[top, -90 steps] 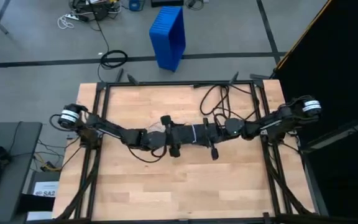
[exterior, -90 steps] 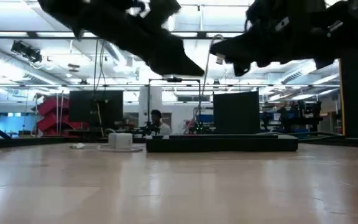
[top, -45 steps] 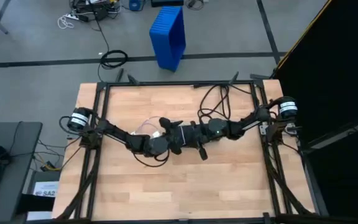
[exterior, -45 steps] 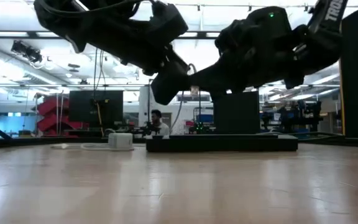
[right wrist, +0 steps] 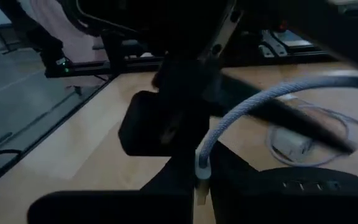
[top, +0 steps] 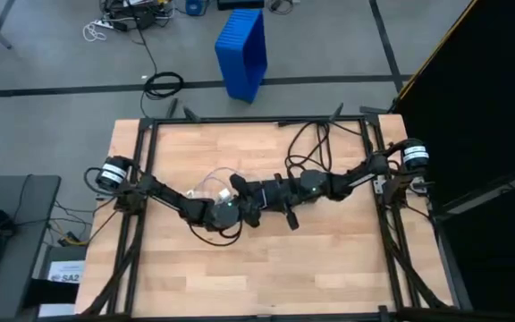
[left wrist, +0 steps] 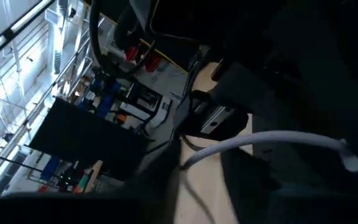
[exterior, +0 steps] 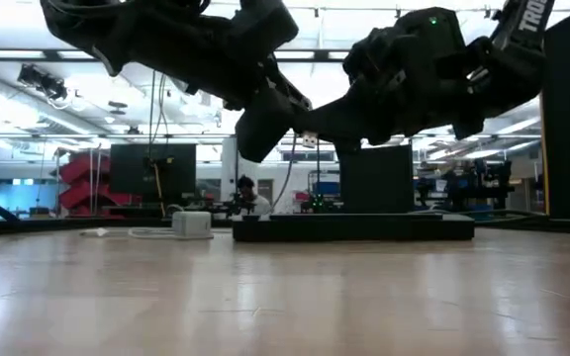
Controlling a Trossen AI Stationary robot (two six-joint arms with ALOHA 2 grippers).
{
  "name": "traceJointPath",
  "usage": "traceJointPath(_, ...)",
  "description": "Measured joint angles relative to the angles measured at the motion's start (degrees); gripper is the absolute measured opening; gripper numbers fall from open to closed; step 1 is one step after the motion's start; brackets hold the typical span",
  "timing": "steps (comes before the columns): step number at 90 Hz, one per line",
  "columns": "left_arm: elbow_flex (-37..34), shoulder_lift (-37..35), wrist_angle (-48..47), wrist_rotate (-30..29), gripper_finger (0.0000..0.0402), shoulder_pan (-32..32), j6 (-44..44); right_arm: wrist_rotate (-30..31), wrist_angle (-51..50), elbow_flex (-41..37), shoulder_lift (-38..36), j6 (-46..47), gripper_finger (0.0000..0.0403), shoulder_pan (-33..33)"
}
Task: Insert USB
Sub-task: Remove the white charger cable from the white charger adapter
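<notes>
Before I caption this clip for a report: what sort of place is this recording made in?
Probably a robotics lab or workshop: a wooden bench in a metal frame, grey taped floor strewn with cables and a blue crate, and equipment racks under ceiling strip lights beyond.

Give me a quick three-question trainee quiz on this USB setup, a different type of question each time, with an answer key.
1. True or false: the left claw and the right claw rest on the light wooden tabletop.
2. Multiple choice: in the low view, what lies on the table behind the claws? A) a long black power strip B) a red bowl C) a glass bottle
3. Short answer: which claw holds the plug end of the thin white USB cable?
Key: 1 false, both hang above it; 2 A; 3 the right claw.
</notes>
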Motion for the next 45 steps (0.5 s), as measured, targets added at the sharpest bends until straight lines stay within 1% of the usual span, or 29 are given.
traceJointPath(3, 0.0, 0.0, 0.0, 0.0, 0.0017, 0.0, -0.1, 0.0, 0.0, 0.0, 0.0, 0.0, 0.0, 0.0)
traceJointPath(6, 0.0, 0.0, 0.0, 0.0, 0.0011, 0.0, -0.1, 0.0, 0.0, 0.0, 0.0, 0.0, 0.0, 0.0)
traceJointPath(17, 0.0, 0.0, 0.3, -0.1, 0.0003, 0.0, -0.1, 0.0, 0.0, 0.0, -0.1, 0.0, 0.0001, 0.0)
traceJointPath(25, 0.0, 0.0, 0.2, -2.4, 0.0002, -0.4, 0.2, 0.1, 0.1, 0.0, -0.1, -0.9, 0.0011, 0.0)
traceJointPath(37, 0.0, -0.2, 0.3, -6.3, 0.0001, -1.4, 2.5, 0.2, 1.0, 0.0, -0.1, -2.2, 0.0045, 0.3)
traceJointPath(45, 0.0, -0.2, 0.3, -10.8, 0.0001, -2.1, 4.8, 0.1, 1.8, 0.0, -0.1, -2.5, 0.0075, 0.7)
